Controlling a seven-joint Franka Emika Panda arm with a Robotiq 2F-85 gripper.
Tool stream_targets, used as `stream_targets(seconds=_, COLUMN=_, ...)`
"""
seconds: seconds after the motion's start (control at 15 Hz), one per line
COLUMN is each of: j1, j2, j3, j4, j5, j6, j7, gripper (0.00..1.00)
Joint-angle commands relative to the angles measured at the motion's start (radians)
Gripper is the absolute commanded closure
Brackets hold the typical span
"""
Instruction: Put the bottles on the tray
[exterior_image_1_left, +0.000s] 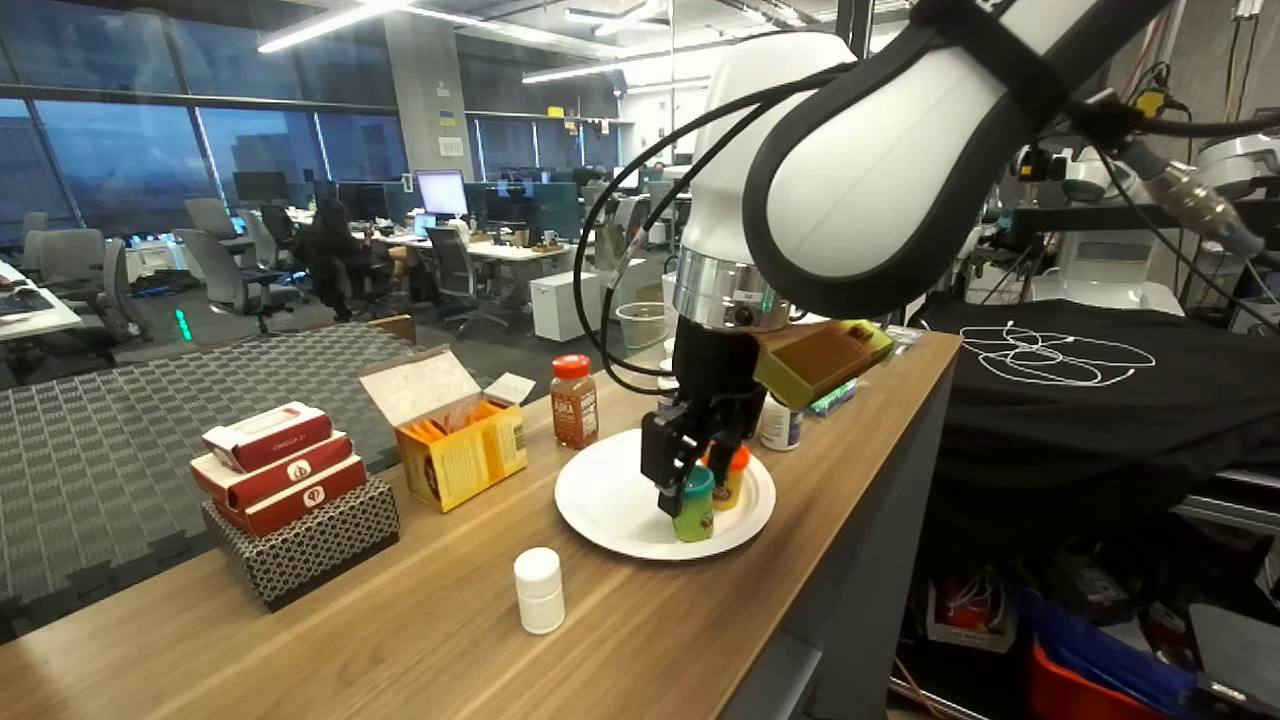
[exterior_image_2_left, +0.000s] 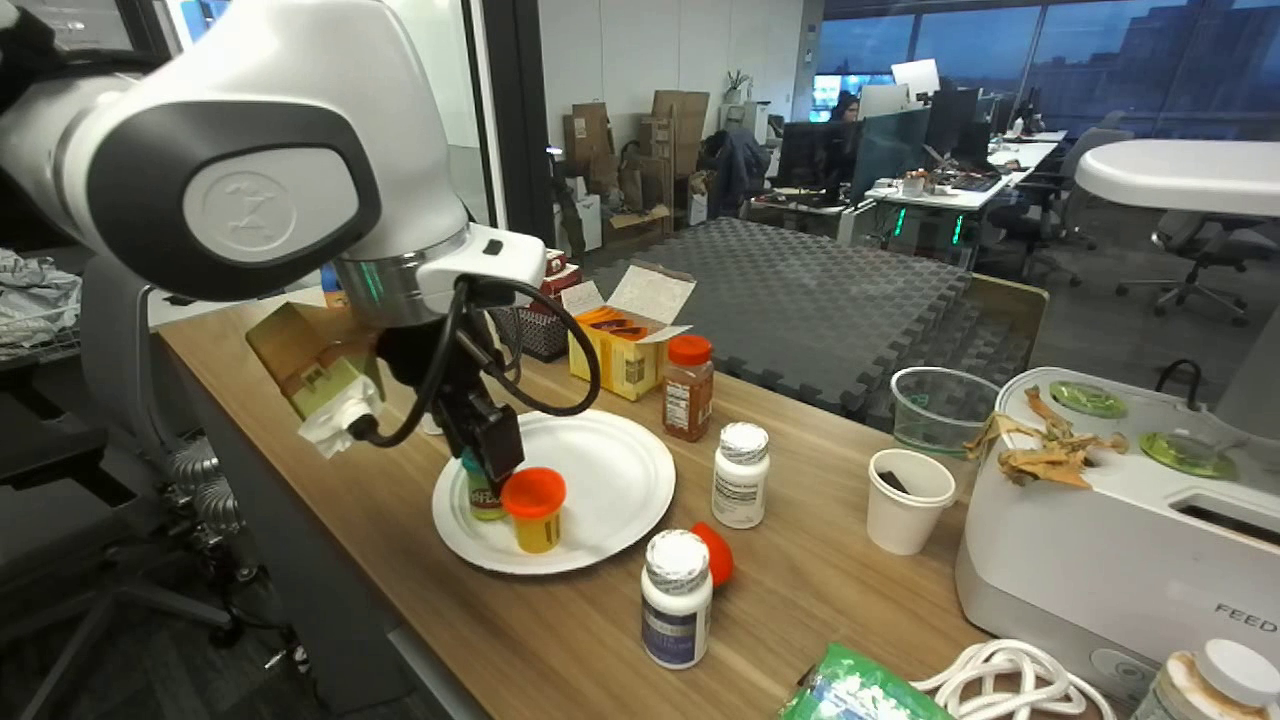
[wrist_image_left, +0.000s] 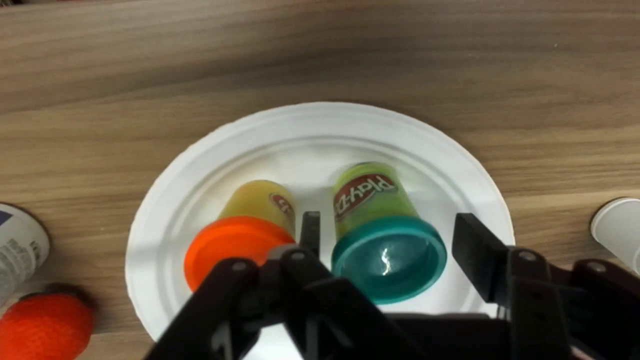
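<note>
in an exterior view, green jar (exterior_image_1_left: 692, 521) upright on plate (exterior_image_1_left: 608, 500), lower centre; arm (exterior_image_1_left: 850, 190) slants from upper right, tool (exterior_image_1_left: 697, 487) downward | in an exterior view, orange-lidded jar (exterior_image_2_left: 537, 525) upright, lower centre, green jar half hidden behind tool | in wrist view, tool's fingers (wrist_image_left: 475, 255) spread around green jar, gaps either side; plate's bottom edge hidden

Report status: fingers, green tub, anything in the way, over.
Fingers open, one either side of the green tub, not gripping. It stands on the white plate. Orange-lidded tub close beside one finger; contact unclear.
</note>
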Motion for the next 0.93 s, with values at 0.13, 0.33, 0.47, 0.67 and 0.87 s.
stream_targets(seconds=0.13, j1=-0.003, j2=-0.011, j3=0.015, j4=0.007, j5=0.004, j6=0.017, j7=-0.036, gripper=0.00)
stream_targets(seconds=0.33, j1=-0.006, j2=-0.026, j3=0.024, j4=0.005, j5=0.015, j6=0.017, j7=-0.052, gripper=0.00)
stream_targets(seconds=0.47, j1=-0.006, j2=-0.040, j3=0.030, j4=0.004, j5=0.021, j6=0.019, j7=-0.062, gripper=0.00)
stream_targets(seconds=0.67, j1=0.003, j2=-0.058, j3=0.028, j4=0.012, j5=-0.003, j6=0.030, j7=-0.053, gripper=0.00)
stream_targets(seconds=0.87, j1=0.001, j2=-0.057, j3=0.048, j4=0.060, j5=0.029, j6=-0.013, j7=-0.069, gripper=0.00)
